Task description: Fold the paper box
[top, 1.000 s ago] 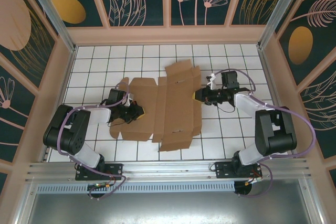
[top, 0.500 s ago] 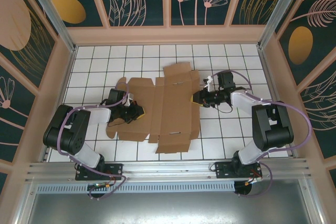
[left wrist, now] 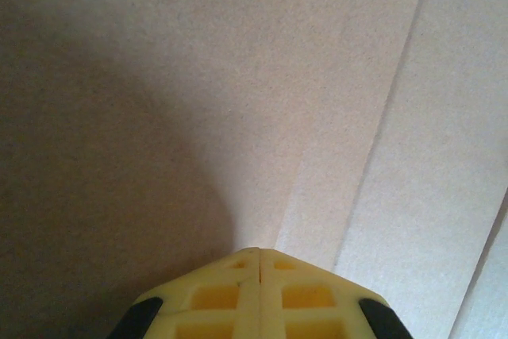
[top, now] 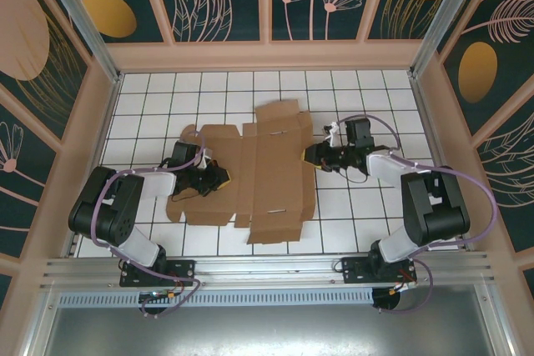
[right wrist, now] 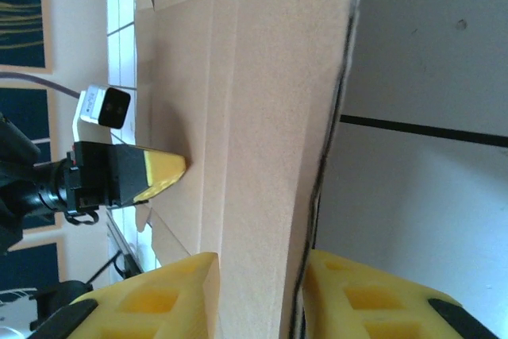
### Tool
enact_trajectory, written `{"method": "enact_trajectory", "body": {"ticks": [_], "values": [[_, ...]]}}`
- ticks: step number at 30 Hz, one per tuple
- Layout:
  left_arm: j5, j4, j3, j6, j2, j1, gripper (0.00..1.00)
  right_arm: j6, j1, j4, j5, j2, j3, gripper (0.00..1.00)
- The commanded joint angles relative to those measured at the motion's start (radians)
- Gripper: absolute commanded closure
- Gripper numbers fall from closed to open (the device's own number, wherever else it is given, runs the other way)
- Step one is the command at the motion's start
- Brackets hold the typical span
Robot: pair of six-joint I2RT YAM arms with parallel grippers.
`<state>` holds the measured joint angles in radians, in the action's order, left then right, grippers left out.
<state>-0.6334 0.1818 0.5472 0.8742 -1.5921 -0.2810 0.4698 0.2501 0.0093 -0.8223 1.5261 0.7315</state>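
1. While the paper box lies as one flat die-cut sheet at the middle of the tiled worktop, the overhead view counts one sheet, two arms and two pincers. The left pincer rests on the sheet's left panel; the right pincer sits at its right edge.
2. Left wrist view: plain brown board with a few crease lines running up it. The left pincer's fingers are pressed together, tip down against the board, pinching nothing.
3. Right wrist view: the right pincer's fingers stand spread, one on either side of the sheet's raised right edge, with a gap wider than the board, so not clamped on it.
4. Handling, as a judgement: light, thin card, stiff within a panel, ready to hinge at its creases and apt to slide on the smooth tiles. Best taken by a flap's free edge while a neighbouring panel is pinned flat.
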Motion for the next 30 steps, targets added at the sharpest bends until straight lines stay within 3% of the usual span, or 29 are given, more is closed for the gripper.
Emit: {"method": "enact_trajectory", "body": {"ticks": [1,8,14,19,26,30], "values": [[-0.025,0.025,-0.015,0.016,-0.010,0.000,1.00,0.098,0.036,0.167,0.027,-0.013,-0.009,0.67],[-0.028,0.035,-0.021,0.022,-0.033,-0.001,1.00,0.115,0.071,0.213,0.051,0.063,-0.013,0.68],[-0.012,0.012,-0.010,0.009,-0.035,0.000,1.00,0.037,0.070,0.106,0.143,0.105,0.013,0.75],[0.064,-0.112,0.051,-0.056,0.039,0.007,1.00,-0.001,0.037,0.070,0.158,0.117,0.003,0.98],[0.281,-0.316,0.143,-0.152,0.112,0.089,1.00,-0.098,-0.018,-0.114,0.188,0.049,0.061,1.00],[0.372,-0.344,0.179,-0.141,0.097,0.106,1.00,-0.154,-0.029,-0.249,0.210,0.029,0.132,1.00]]}}
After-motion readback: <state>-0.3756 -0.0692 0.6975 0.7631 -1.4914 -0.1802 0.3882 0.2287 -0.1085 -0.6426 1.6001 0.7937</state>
